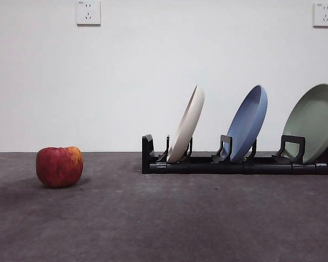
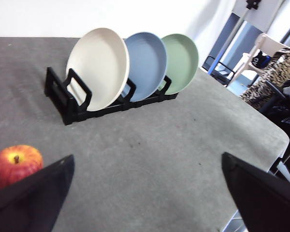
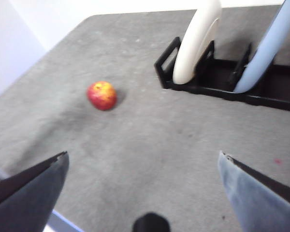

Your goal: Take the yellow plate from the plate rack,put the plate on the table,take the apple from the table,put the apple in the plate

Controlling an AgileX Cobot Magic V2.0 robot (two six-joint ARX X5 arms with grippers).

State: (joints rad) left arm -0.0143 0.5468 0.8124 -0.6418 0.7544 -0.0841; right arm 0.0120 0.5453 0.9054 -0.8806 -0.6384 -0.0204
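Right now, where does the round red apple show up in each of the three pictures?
Front view: the round red-and-yellow apple sits low at left.
Left wrist view: bottom-left corner.
Right wrist view: left of centre.
Shared landmark: the cream round plate in the black pronged rack.

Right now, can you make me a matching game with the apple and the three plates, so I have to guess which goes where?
Things:
1. apple
2. yellow plate
3. blue plate
4. green plate

Places:
A. middle slot of the plate rack
B. on the table, away from the rack
C. end slot farthest from the apple
D. end slot nearest the apple

Pairs: 1-B, 2-D, 3-A, 4-C
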